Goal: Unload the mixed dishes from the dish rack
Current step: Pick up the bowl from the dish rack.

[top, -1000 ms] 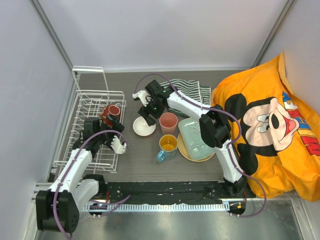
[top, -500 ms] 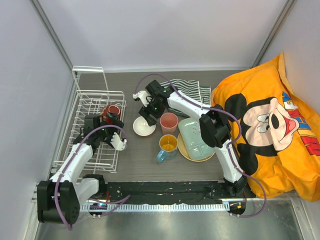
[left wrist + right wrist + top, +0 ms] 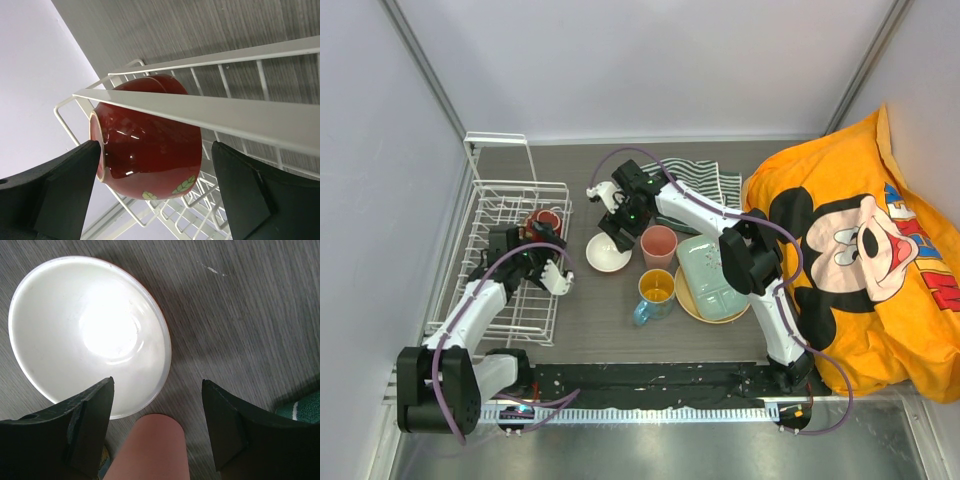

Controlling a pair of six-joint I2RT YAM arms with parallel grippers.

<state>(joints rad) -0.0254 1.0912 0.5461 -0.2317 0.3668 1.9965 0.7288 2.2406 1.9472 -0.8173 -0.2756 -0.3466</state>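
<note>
The white wire dish rack [image 3: 500, 290] stands at the left. The dark red bowl [image 3: 546, 220] lies on its side in it, also in the left wrist view [image 3: 150, 155] behind a rack wire [image 3: 225, 112]. My left gripper [image 3: 542, 250] [image 3: 156, 145] is open, one jaw on each side of the bowl, not closed on it. The cream bowl [image 3: 608, 252] [image 3: 85, 335], pink cup [image 3: 657, 243] [image 3: 150, 450], orange-yellow mug [image 3: 655, 288] and green tray [image 3: 712, 277] on the tan plate [image 3: 685, 300] sit on the table. My right gripper [image 3: 620, 222] [image 3: 157, 381] is open and empty above the bowl and cup.
A striped green-white cloth [image 3: 705, 178] lies at the back; its corner shows in the right wrist view [image 3: 307, 407]. A large orange Mickey Mouse cloth [image 3: 860, 260] covers the right side. The rack's tall wire frame [image 3: 500, 155] rises at its far end.
My left gripper has moved forward along the rack toward the dark red bowl. The right arm has hardly moved.
</note>
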